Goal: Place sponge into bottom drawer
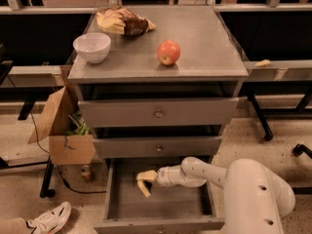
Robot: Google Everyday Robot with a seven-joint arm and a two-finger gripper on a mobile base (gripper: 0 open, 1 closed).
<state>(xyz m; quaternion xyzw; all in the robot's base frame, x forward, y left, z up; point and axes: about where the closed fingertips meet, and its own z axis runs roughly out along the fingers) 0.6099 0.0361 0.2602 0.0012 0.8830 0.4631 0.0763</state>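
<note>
The bottom drawer is pulled open, and its grey floor shows. My gripper reaches in from the right on the white arm and hangs over the left part of the drawer floor, just below the middle drawer. Its tip looks pale yellow. I cannot make out the sponge as a separate thing. It may be at the gripper's tip or hidden by it.
On the cabinet top stand a white bowl, a red apple and a yellow-and-brown snack bag. The top drawer and middle drawer are shut. A cardboard box and a shoe lie on the floor at the left.
</note>
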